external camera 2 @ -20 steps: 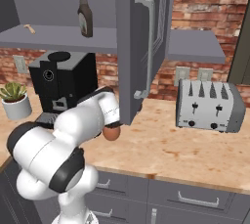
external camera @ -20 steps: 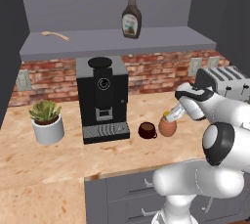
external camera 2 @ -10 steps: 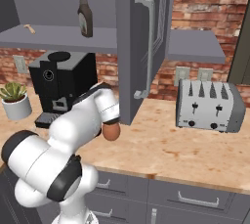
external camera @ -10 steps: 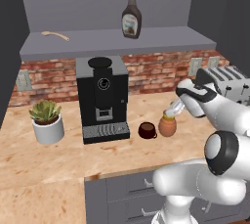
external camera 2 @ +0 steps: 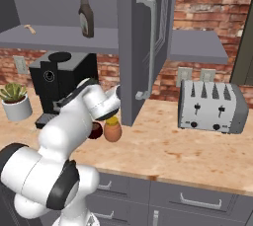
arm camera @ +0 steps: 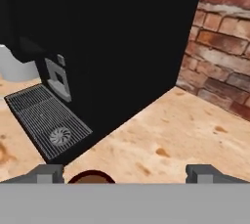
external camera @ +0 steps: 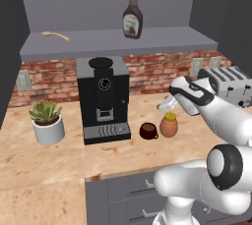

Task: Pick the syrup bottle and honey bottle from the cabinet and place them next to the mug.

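Just below end effector (external camera: 165, 105), honey bottle (external camera: 169, 125)

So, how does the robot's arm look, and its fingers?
The arm is glossy white, built of rounded, tube-like links, with dark grey to black rings and round caps at the joints. The hand has a black band across white casing. The two fingers are small, blocky and dark grey. No cables or markings show.

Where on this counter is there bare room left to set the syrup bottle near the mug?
Bare counter lies in front of the mug and honey bottle, and from the honey bottle toward the toaster. It is crowded left of the mug, by the coffee machine.
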Controlling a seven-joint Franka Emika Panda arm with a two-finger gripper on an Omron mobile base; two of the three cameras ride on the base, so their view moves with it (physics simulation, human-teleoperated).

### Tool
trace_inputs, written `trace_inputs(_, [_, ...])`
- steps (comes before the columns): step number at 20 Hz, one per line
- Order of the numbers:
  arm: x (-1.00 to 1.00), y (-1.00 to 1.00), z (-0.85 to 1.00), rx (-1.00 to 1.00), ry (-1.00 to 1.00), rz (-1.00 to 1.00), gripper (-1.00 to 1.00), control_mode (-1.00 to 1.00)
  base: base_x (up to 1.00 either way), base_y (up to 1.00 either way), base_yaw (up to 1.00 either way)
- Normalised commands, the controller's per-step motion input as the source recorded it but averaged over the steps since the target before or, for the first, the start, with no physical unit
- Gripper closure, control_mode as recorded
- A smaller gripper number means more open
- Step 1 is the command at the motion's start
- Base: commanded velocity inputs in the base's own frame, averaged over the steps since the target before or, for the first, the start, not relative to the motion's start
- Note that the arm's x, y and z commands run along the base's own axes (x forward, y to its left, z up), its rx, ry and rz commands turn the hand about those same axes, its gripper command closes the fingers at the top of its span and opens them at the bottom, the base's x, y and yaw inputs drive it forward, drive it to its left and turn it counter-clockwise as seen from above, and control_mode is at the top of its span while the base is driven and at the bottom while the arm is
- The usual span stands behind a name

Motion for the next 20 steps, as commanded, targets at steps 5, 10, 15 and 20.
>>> trace_inputs(5, [-0.15, 0.54, 0.51, -0.02, 0.04, -0.09, -1.0, -1.0, 0.0, 0.0, 0.0])
trace_inputs(10, [-0.52, 0.31, 0.78, -0.01, 0.03, -0.16, -1.0, -1.0, 0.0, 0.0, 0.0])
trace_inputs(15, [-0.69, 0.07, 1.0, 0.0, 0.0, -0.18, -1.0, -1.0, 0.0, 0.0, 0.0])
trace_inputs(20, [-0.62, 0.04, 1.0, 0.0, -0.01, -0.14, -1.0, -1.0, 0.0, 0.0, 0.0])
